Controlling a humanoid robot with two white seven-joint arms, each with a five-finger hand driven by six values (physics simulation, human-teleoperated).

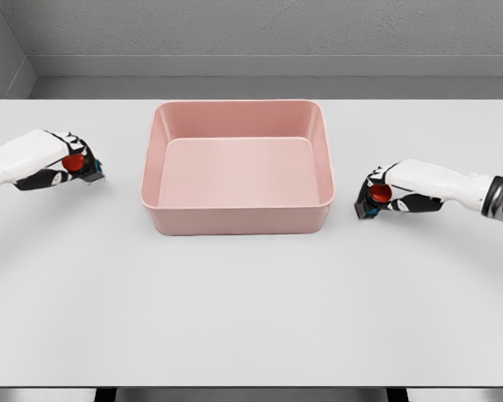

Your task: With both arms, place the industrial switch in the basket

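Left hand (67, 163) gripping red-buttoned dark switch (80, 165) left of pink rectangular plastic basket (236, 219), right hand (390, 191) gripping 2nd red-buttoned switch (372, 199) on basket's right, white table (251, 318).

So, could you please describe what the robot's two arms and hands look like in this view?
Both arms are smooth, glossy white shells. The left hand and right hand are white with black palm and joint sections. The right arm shows a dark metallic segmented band near the picture's edge. No cables or markings are visible.
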